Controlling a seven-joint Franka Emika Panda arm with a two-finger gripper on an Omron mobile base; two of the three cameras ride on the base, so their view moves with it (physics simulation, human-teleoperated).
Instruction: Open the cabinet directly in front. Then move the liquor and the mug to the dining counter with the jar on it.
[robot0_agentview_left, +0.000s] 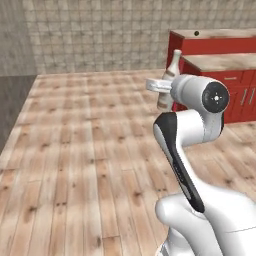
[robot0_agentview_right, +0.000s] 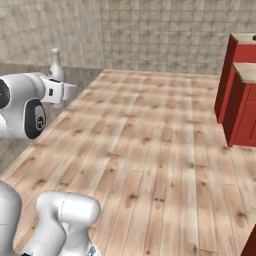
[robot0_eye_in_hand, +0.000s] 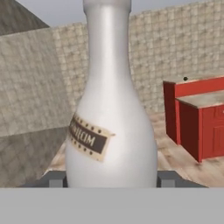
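Liquor (robot0_eye_in_hand: 111, 113): one bottle, pale, tan label, upright, carried above the wooden floor (robot0_agentview_left: 75, 150) in open room. Your gripper (robot0_eye_in_hand: 111, 179) is clamped on its wide lower body, a finger on each side. Judge it rigid, smooth, likely slippery and breakable, bottom-heavy by its wide body; keep your hold low and level. Red counters (robot0_agentview_left: 220, 65): two, far right.

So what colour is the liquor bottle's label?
Tan with a dark band, on the whitish liquor bottle; clearest in the hand view.
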